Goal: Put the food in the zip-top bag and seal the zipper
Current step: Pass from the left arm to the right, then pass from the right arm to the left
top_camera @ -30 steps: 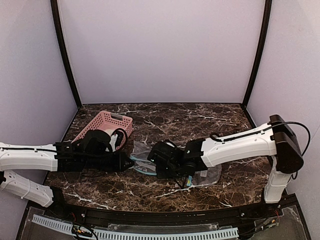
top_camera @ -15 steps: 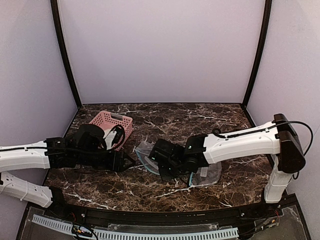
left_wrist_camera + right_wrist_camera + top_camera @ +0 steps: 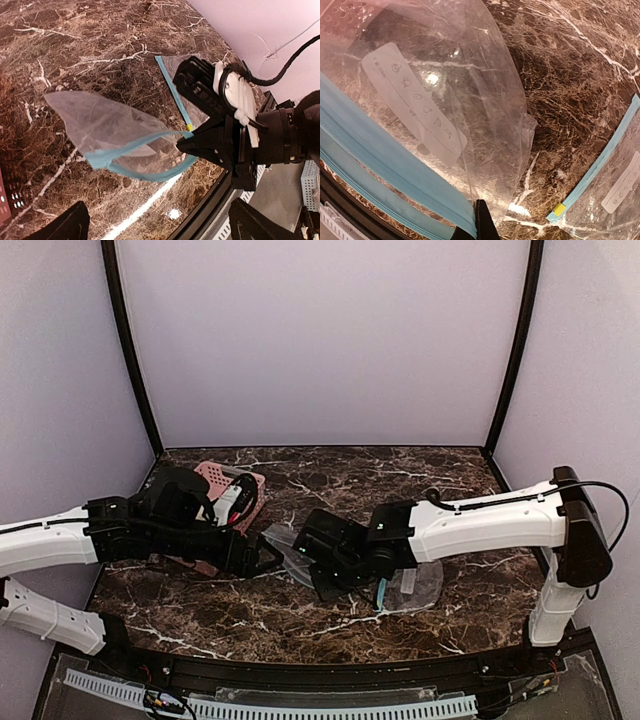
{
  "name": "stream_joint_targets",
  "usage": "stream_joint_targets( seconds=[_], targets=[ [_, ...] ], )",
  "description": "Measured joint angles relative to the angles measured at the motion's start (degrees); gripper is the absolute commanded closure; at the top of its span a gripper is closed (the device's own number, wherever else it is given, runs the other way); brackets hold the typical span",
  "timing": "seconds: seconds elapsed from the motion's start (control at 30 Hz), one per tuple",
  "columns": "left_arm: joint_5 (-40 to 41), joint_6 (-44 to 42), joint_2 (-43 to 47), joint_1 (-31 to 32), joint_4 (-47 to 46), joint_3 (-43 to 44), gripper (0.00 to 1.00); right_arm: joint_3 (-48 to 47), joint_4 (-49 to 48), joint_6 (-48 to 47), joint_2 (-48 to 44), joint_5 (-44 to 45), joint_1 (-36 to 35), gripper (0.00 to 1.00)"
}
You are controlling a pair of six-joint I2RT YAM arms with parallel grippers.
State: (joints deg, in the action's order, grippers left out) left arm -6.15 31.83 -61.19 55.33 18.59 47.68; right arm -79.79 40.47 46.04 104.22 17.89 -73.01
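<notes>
While the left arm reaches in from 9 o'clock in the top view, its pincer [image 3: 268, 560] stands wide open and holds nothing. Its tips are just beside the clear zip-top plastic bag with a blue zipper strip [image 3: 285, 543], near the middle of the dark marbled counter [image 3: 400, 475]. The right pincer [image 3: 308, 566], coming in from 3 o'clock, is closed on that bag's edge. A pink perforated plastic basket [image 3: 240, 485] sits at 10 o'clock, much of it under the left arm, and the food pieces cannot be made out. A second clear zip-top bag [image 3: 425, 585] lies flat at 5 o'clock, partly under the right arm.

From the left wrist, the left pincer's fingers [image 3: 65, 225] stand far apart at the bottom corners with nothing between them. The first bag's mouth gapes, its blue strip curving toward 6 o'clock, and the right pincer nips that strip at 3 o'clock. The second bag's strip runs up toward 12 o'clock behind it.

From the right wrist, two dark fingertips [image 3: 481, 216] at 6 o'clock pinch the blue strip. The clear film with its white label fills the view from 9 to 12 o'clock. The second bag lies on the counter at 4 o'clock.
</notes>
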Motion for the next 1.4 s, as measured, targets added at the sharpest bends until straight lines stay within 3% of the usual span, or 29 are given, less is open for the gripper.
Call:
stream_joint_targets(
  seconds=[0.3, 0.57, 0.63, 0.73, 1.13, 1.23, 1.33, 1.4],
  targets=[
    [5.66, -14.69, -5.99, -0.09, 6.84, 9.14, 0.01, -1.95, -0.13, -4.04, 0.00, -2.29, -1.64, 1.00],
    [5.25, -20.48, -8.26, -0.09, 10.43, 10.32, 0.01, -2.03, -0.13, -4.37, -0.02, -2.93, -1.79, 1.00],
    [5.05, -21.42, -8.26, -0.09, 10.86, 10.32, 0.06, -2.08, -0.13, -4.72, -0.11, -3.02, -1.79, 1.00],
    [5.16, -22.64, -8.41, -0.09, 11.78, 10.32, 0.22, -2.32, -0.09, -5.25, -0.31, -3.19, -1.79, 1.00],
    [7.37, -25.53, -11.30, -0.11, 13.29, 10.54, 0.68, -3.04, -0.13, -6.82, -0.35, -3.85, -2.73, 1.00],
    [7.37, -26.43, -11.30, -0.11, 13.31, 10.58, 0.86, -3.06, -0.11, -7.45, -0.35, -4.04, -2.95, 1.00],
    [7.19, -26.80, -11.30, -0.11, 13.35, 10.58, 0.95, -3.15, -0.15, -7.82, -0.35, -4.02, -3.08, 1.00],
    [7.08, -26.80, -11.30, -0.11, 13.38, 10.58, 0.99, -3.19, -0.15, -7.80, -0.35, -3.85, -3.13, 0.87]
  ],
)
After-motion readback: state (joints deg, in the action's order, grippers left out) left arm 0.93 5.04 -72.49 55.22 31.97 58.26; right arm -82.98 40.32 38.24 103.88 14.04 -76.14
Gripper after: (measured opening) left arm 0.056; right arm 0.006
